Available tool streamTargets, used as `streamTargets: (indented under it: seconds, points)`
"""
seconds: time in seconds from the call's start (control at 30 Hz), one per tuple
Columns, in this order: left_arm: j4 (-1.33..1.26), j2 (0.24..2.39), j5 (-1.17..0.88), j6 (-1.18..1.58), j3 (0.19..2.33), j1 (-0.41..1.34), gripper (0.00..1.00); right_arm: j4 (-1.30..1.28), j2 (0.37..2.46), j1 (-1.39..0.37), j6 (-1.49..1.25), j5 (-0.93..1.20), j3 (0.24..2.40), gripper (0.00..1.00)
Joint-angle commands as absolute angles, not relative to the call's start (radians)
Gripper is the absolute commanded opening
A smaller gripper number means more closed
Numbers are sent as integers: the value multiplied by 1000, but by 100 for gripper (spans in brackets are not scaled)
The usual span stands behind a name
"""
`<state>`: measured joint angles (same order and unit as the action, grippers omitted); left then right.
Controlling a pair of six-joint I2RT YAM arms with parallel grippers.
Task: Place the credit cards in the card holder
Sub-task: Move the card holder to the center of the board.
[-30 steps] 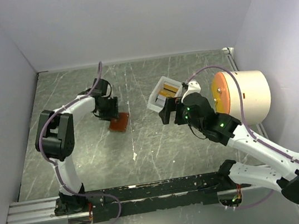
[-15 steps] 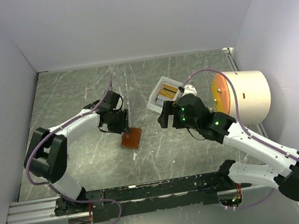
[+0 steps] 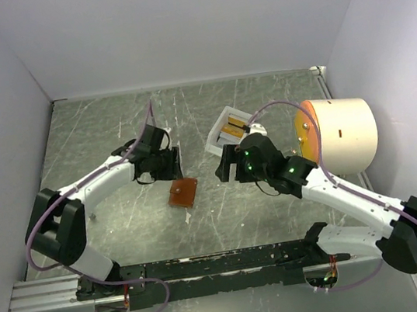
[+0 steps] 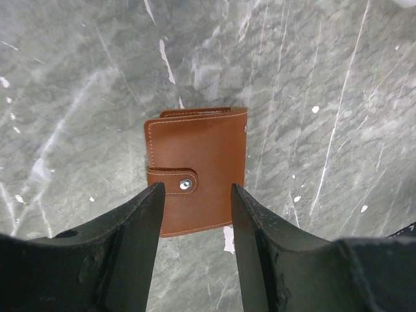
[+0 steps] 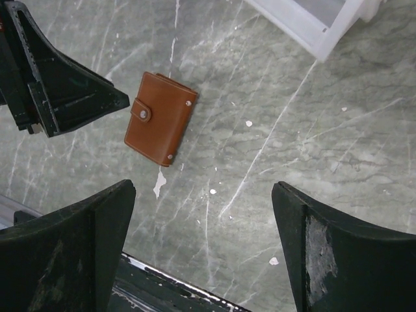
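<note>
Black left gripper (image 4: 195, 188): mine, jaws parted, nothing clamped; sits just up-left of the card holder (image 3: 183, 193) in the top view, not touching it.
Left fingers (image 4: 140, 240): in my wrist view one shows on each side of the card holder's near end, both clear of the leather.
Right gripper (image 5: 203, 188): mine too, jaws spread wide, empty; off to the right of the card holder, apart from it.
Card holder: brown, leather-like, folded shut, side tab snapped down with a metal stud; flat on the table between my two grippers, nearer the left one.
Credit cards (image 3: 233, 128): orange-yellow, lying in the white tray, up-right of the card holder, well apart from it; can't tell how many.
White tray (image 5: 305, 23): up-right of the card holder in the top view; only a corner shows in the right wrist view.
Table (image 3: 96, 141): grey-green marbled, with white scratches.
White fleck (image 5: 159, 184): on the table just beside the card holder's near edge.
Cream drum (image 3: 346, 134): orange face, far right of the card holder, by the wall.
</note>
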<state>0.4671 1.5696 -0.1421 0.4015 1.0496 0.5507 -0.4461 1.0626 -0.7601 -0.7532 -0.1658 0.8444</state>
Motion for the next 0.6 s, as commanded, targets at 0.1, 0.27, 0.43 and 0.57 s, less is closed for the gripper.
streamTargets:
  seconds: [0.1,0.27,0.43,0.57]
  points:
    - [421,1642,-97,410,1042,624,55,-351,1132,-756,-793,-89,803,83]
    - [408,1726,-44,416,1053,668,54,-319,1147,-759,-796,-72,784,78]
    - [434,1788,52,422,1066,701,52,-312,1131,-758,-792,-72,768,77]
    - [423,1788,70,429,1055,713,49,-308,1123,-758,-784,-76,759,77]
